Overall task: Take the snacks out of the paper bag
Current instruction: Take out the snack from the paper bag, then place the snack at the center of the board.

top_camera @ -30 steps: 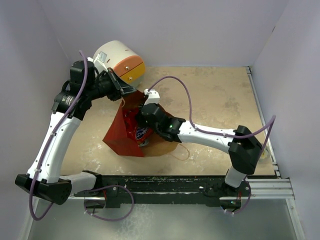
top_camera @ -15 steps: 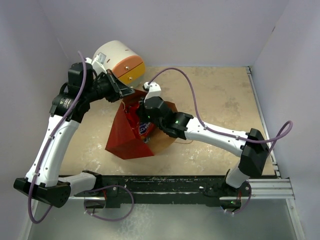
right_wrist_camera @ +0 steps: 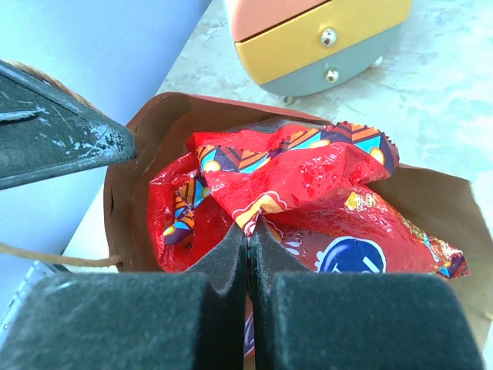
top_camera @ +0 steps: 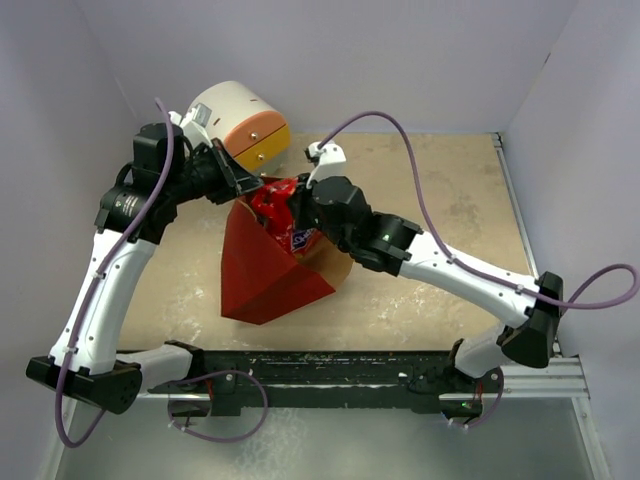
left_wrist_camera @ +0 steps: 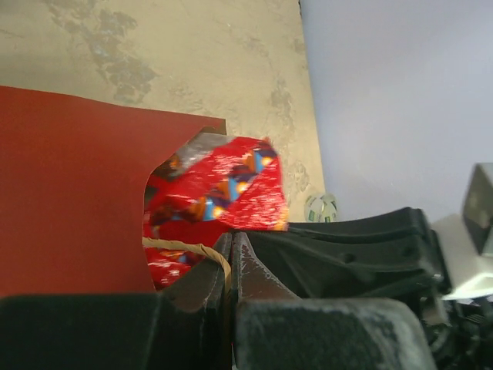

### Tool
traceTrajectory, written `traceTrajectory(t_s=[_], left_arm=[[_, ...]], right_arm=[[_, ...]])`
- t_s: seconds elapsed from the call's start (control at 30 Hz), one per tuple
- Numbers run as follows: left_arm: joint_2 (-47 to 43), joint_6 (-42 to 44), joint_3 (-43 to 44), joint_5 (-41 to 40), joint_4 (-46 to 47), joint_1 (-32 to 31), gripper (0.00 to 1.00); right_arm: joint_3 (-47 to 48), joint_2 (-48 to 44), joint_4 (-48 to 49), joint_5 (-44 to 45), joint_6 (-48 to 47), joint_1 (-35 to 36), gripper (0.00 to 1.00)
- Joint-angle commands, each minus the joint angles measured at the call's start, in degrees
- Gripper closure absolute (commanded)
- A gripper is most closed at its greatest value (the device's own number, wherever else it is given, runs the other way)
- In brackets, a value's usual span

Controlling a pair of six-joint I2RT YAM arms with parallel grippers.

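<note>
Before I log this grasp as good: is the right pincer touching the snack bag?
Touching. The right wrist view shows the right pincer shut on a crinkled fold of the snack bag.

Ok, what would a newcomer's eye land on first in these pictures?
The shiny big red snack bag, bunched at the mouth of the paper bag left of the table's centre, with the right fingers pinched shut on its crinkled edge. Next, the left fingers clamped on the bag's twisted handle, and the white drawer unit just behind.
</note>
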Motion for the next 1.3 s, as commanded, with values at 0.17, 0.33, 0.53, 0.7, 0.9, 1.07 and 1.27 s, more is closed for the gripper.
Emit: traceTrajectory(t_s=[0.17, 0.33, 0.53, 0.7, 0.9, 1.07, 1.27], left_arm=[[0.06, 3.22, 5.02, -1.79, 2.96, 0.08, 1.0], [0.83, 6.11, 5.08, -1.42, 2.24, 0.11, 1.0], [4.1, 14.41, 10.84, -4.58, -3.76, 0.08, 1.0], [5.12, 20.09, 15.0, -8.46, -7.26, 0.09, 1.0], [4.42, 26.11, 16.25, -14.13, -10.75, 0.01, 1.0], [2.32, 30.47, 15.94, -16.18, -11.13, -2.3, 1.0], [2.95, 36.61, 16.93, -25.81, -12.71, -9.11, 1.0]], right_arm=[[9.55, -9.96, 0.59, 10.91, -5.33, -0.25, 1.0], [13.06, -12.49, -2.89, 17.31, -7.73, -0.27, 1.0], [18.83, -14.3, -9.6, 24.71, -9.5, -0.35, 1.0], [20.96, -15.57, -12.96, 33.41, -14.98, -0.44, 1.0], [21.99, -17.64, -20.16, 39.56, -13.53, -3.3, 1.0], [20.51, -19.16, -25.67, 33.74, -8.14, -12.61, 1.0], [15.18, -18.36, -27.04, 25.93, -4.8, -20.91, 1.0]])
